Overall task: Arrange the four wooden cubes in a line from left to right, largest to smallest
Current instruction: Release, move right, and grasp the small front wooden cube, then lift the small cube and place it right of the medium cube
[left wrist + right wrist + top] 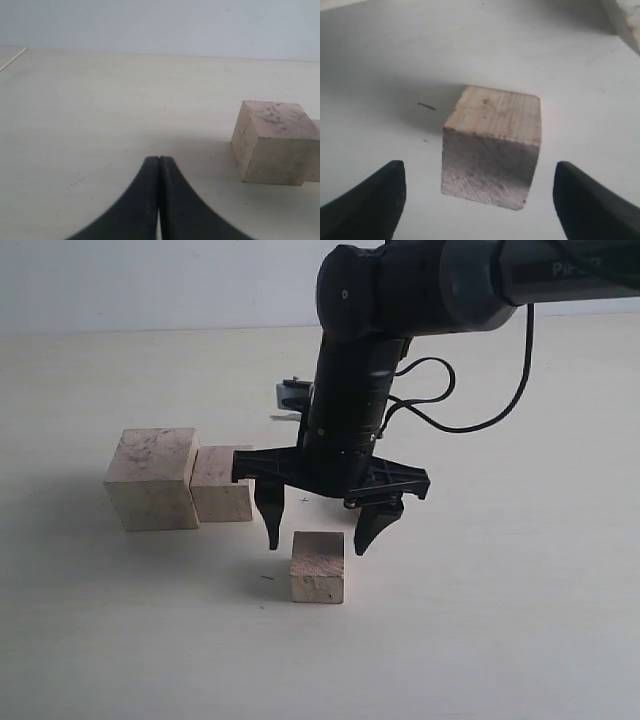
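So, the black right gripper (pixel 318 545) hangs on its dark arm (pixel 400 300) with its jaws spread wide, holding nothing. It sits right over a smaller pale wooden cube (pixel 318 567) that stands alone on the cream tabletop (pixel 520 590), toward the front. In the right wrist view that smaller cube (pixel 492 145) sits squarely between the two black fingers (pixel 367 205), with clear gaps on both sides, so nothing is touching it. I honestly can't tell how far above the table the tips are.

Over on the left, the largest pale wooden cube (pixel 152 478), speckled with dark flecks, stands flat. The second pale wooden cube (pixel 222 483) is pressed right up against its right side. Both are well apart from the lone cube.

The left gripper (pixel 159 200) shows only in its own wrist view. It's fully closed, fingers pressed together with nothing between them, well above bare table. The largest cube (pixel 272 142) is off to one side of it, not touching.

Behind the arm there's a small pale object (pixel 292 395), mostly hidden. I can't make out what it is.
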You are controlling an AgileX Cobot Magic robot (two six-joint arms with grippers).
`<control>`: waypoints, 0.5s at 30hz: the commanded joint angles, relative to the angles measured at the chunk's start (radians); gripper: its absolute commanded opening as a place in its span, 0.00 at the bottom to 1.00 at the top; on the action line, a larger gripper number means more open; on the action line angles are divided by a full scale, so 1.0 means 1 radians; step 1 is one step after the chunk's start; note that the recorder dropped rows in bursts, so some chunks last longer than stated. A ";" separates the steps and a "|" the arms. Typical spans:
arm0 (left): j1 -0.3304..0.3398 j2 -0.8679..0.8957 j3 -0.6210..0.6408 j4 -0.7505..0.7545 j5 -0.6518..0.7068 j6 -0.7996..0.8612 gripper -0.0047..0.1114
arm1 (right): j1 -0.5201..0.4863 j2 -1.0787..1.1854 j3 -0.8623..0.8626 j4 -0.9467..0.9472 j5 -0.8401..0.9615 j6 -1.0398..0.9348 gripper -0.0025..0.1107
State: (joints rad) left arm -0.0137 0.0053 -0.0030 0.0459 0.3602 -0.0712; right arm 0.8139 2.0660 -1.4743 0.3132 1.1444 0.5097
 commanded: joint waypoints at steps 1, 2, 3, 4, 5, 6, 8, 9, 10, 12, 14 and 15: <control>-0.007 -0.005 0.003 0.000 -0.008 -0.009 0.04 | 0.000 0.018 0.004 0.003 -0.008 -0.008 0.69; -0.007 -0.005 0.003 0.000 -0.008 -0.009 0.04 | 0.000 0.022 0.004 0.006 -0.008 -0.013 0.69; -0.007 -0.005 0.003 0.000 -0.008 -0.009 0.04 | 0.000 0.026 0.004 0.006 -0.006 -0.013 0.69; -0.007 -0.005 0.003 0.000 -0.008 -0.009 0.04 | 0.000 0.031 0.004 0.006 -0.001 -0.013 0.69; -0.007 -0.005 0.003 0.000 -0.008 -0.009 0.04 | 0.000 0.036 0.004 0.006 0.002 -0.013 0.68; -0.007 -0.005 0.003 0.000 -0.008 -0.009 0.04 | 0.000 0.041 0.004 0.004 0.008 -0.013 0.67; -0.007 -0.005 0.003 0.000 -0.008 -0.009 0.04 | 0.000 0.047 0.004 -0.004 0.016 -0.015 0.62; -0.007 -0.005 0.003 0.000 -0.008 -0.009 0.04 | 0.000 0.049 0.004 -0.009 0.016 -0.020 0.56; -0.007 -0.005 0.003 0.000 -0.008 -0.009 0.04 | 0.000 0.051 0.004 -0.011 0.018 -0.027 0.50; -0.007 -0.005 0.003 0.000 -0.008 -0.009 0.04 | 0.000 0.051 0.004 -0.014 0.018 -0.054 0.37; -0.007 -0.005 0.003 0.000 -0.008 -0.009 0.04 | 0.000 0.051 0.001 -0.014 0.018 -0.099 0.22; -0.007 -0.005 0.003 0.000 -0.008 -0.009 0.04 | 0.000 0.051 0.001 -0.012 0.018 -0.129 0.14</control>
State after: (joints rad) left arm -0.0137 0.0053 -0.0030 0.0459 0.3602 -0.0712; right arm 0.8139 2.1142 -1.4743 0.3114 1.1580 0.4488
